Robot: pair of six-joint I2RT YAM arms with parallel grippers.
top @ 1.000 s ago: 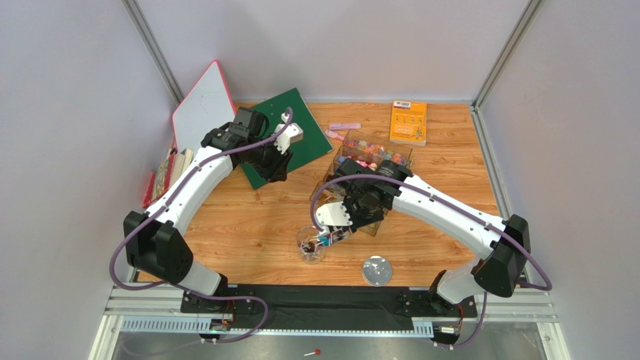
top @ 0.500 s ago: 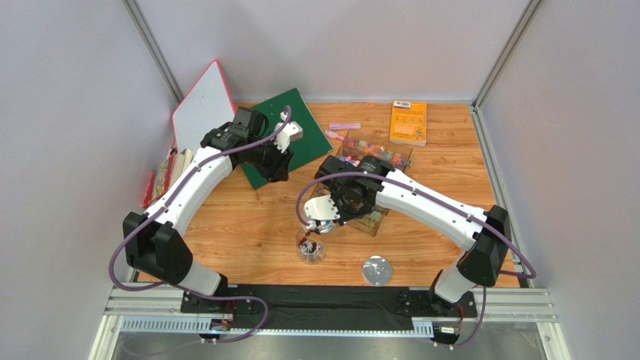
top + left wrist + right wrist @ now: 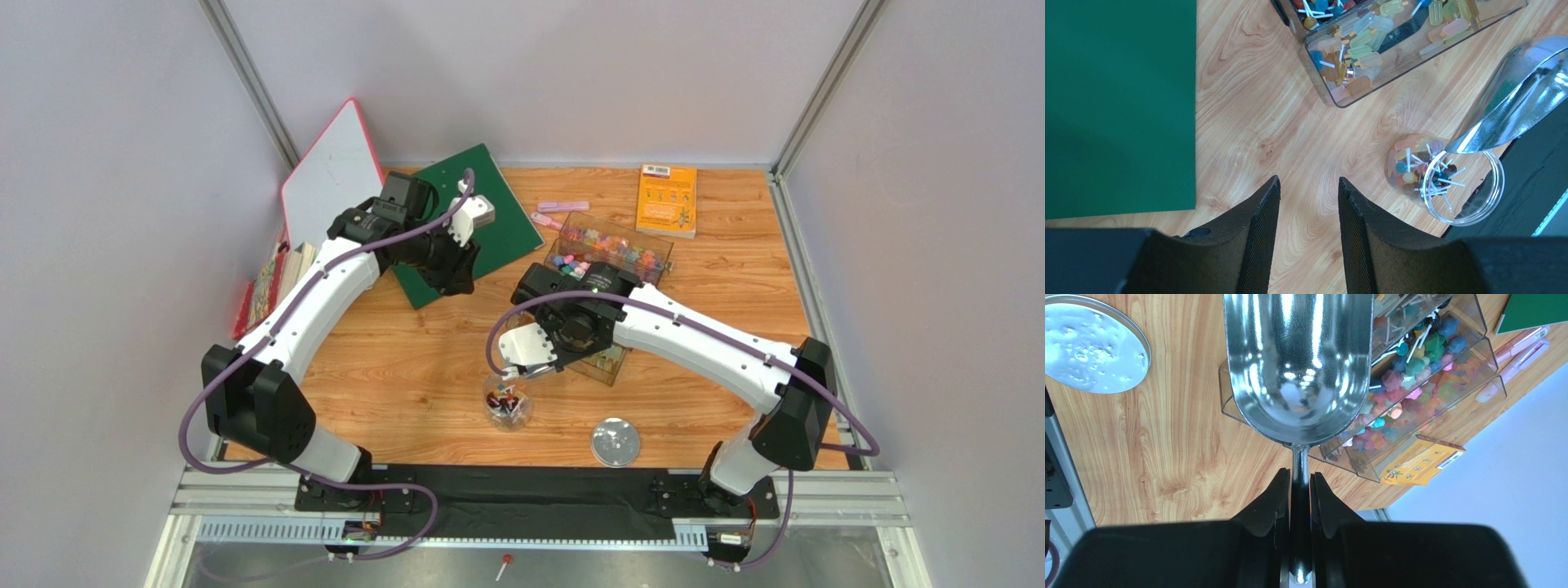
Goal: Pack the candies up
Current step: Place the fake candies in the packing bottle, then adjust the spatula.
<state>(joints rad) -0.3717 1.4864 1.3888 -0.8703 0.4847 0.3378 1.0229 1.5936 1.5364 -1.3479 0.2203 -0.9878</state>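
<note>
whiteboard [image 3: 329,172]: red-edged, leaning against the left wall
left gripper [image 3: 1309,190]: hovering over bare wood at the corner of the green mat [image 3: 1118,104], jaws spread with nothing between them
glass jar [image 3: 507,407]: standing open near the front edge of the table, a small heap of candies [image 3: 1413,168] with thin white sticks at its bottom
metal scoop [image 3: 1298,361]: bowl empty and shiny, its lip at the jar's rim
right gripper [image 3: 1300,478]: fingers pinched tight on the scoop's thin handle
clear compartment box [image 3: 1475,373]: just behind the scoop, holding most of the multicoloured candies
round metal lid [image 3: 616,442]: flat on the wood, right of the jar and apart from it
orange booklet [image 3: 667,200]: lying at the back, beyond the box
</note>
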